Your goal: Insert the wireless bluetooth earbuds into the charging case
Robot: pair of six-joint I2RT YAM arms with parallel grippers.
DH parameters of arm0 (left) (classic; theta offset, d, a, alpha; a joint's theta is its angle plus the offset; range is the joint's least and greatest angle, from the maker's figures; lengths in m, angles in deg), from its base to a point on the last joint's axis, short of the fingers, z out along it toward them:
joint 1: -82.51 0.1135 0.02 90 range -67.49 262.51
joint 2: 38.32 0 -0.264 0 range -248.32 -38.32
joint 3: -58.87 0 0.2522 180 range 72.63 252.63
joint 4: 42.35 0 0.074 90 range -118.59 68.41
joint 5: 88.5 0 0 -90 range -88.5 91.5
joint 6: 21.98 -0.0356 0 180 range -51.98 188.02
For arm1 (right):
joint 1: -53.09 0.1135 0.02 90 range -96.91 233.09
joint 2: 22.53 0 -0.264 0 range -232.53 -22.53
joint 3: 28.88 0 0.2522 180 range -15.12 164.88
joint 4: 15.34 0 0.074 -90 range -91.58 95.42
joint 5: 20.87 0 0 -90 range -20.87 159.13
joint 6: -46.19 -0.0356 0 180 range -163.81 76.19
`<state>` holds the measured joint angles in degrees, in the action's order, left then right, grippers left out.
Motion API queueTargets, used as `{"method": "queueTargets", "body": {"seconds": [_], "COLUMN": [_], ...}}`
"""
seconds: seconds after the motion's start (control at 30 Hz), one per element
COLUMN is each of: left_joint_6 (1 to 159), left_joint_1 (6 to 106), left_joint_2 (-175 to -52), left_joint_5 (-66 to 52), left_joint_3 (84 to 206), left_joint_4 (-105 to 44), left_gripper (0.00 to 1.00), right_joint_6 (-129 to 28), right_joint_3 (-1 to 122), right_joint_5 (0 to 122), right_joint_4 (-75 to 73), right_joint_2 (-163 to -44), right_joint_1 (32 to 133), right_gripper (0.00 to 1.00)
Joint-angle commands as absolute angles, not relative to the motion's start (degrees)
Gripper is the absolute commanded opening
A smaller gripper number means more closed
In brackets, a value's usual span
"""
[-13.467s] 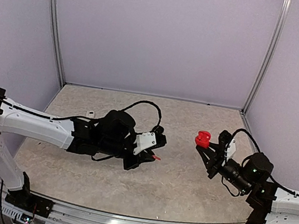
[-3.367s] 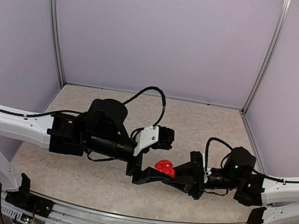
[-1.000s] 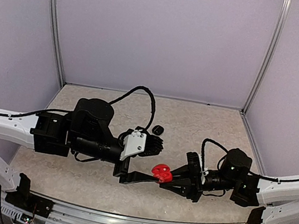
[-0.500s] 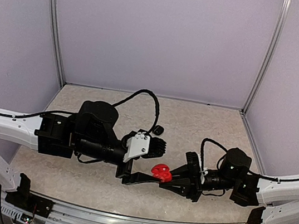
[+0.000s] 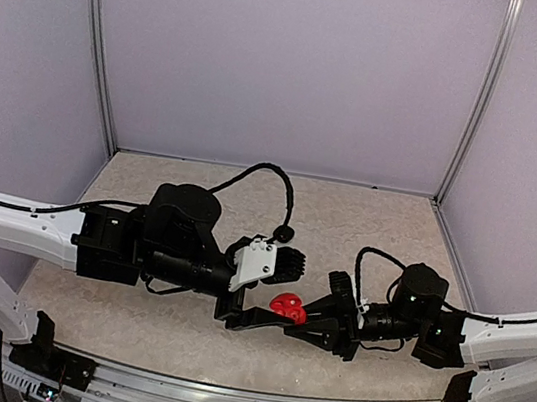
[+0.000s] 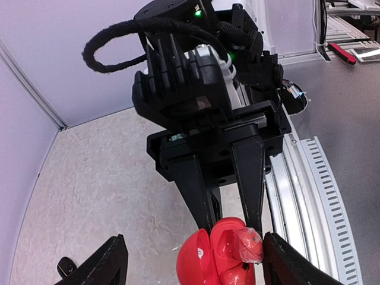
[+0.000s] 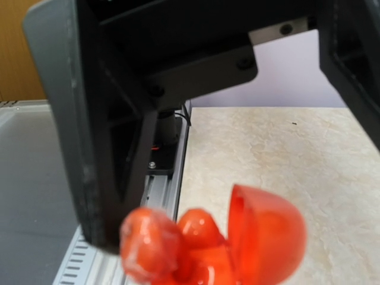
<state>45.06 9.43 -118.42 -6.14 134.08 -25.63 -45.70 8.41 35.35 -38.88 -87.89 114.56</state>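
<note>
Toward the middle of the counter's (image 5: 376, 222) near edge, the two arms meet tip to tip. The right fingers (image 6: 196, 196) are pressed onto the red charging case (image 5: 285, 308), pinching it with its lid (image 7: 267, 231) swung open. Two red earbuds (image 7: 199, 228) sit in the case's wells; the one nearer the right wrist camera is blurred. The left fingers (image 6: 113, 264) stand spread wide, one on each side of the case, with one tip just beside an earbud. Farther back, the left arm's black cable (image 5: 277, 177) loops above the counter's middle.
</note>
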Motion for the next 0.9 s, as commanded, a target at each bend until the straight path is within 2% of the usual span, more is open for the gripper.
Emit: {"method": "queueTargets", "body": {"seconds": [0.0, 0.87], "left_joint_6": [45.5, 49.3], "left_joint_1": [11.1, 14.2], "left_joint_2": [-119.5, -121.2], "left_joint_5": [-4.5, -5.5], "left_joint_3": [135.7, 135.2], "left_joint_4": [-26.5, -27.8], "left_gripper": [0.77, 0.74], "right_joint_6": [-44.6, -44.4], "right_joint_3": [10.2, 10.1], "right_joint_5": [33.2, 36.5], "right_joint_4": [-40.1, -39.9], "right_joint_2": [-87.7, -86.5], "right_joint_1": [115.5, 115.8], "right_gripper": [0.00, 0.00]}}
